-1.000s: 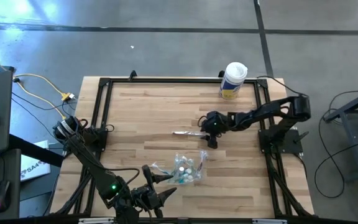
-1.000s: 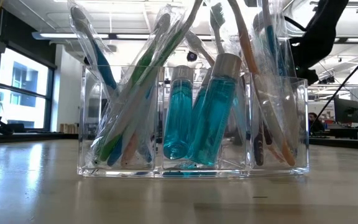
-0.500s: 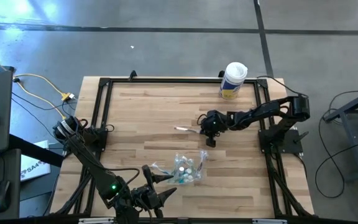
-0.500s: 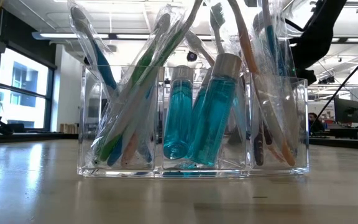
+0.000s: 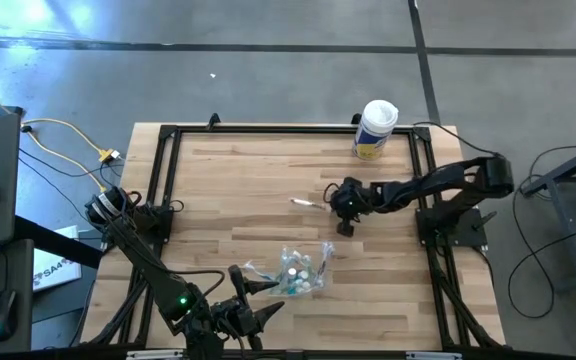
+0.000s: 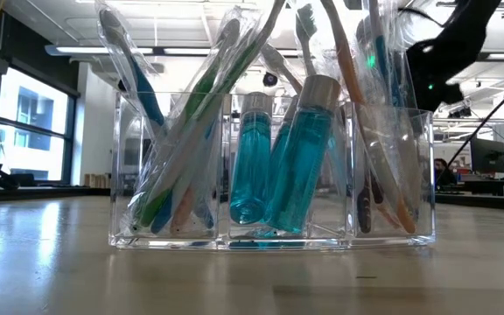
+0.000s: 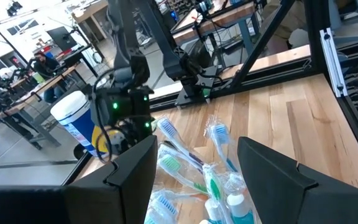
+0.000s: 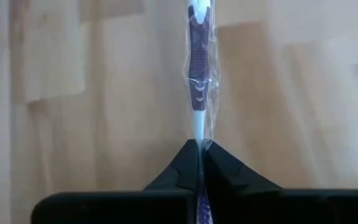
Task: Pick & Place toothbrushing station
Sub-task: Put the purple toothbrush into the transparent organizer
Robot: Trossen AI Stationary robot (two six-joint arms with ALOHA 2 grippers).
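Right tool (image 8: 199, 163) now clamped on wrapped toothbrush (image 8: 199, 68), still down at the table.

A small clear plastic holder (image 6: 269, 236) with three compartments stands upright on the wooden table. Its two outer compartments hold wrapped toothbrushes (image 6: 178, 166) leaning outward; its middle one holds teal liquid tubes (image 6: 300, 157) with silver caps. Well apart from the holder, one wrapped white-and-purple toothbrush (image 8: 199, 74) is pinched at one end.

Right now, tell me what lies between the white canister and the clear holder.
In the high view, the right gripper, shut on a wrapped toothbrush, crosses between canister and holder; otherwise bare table.
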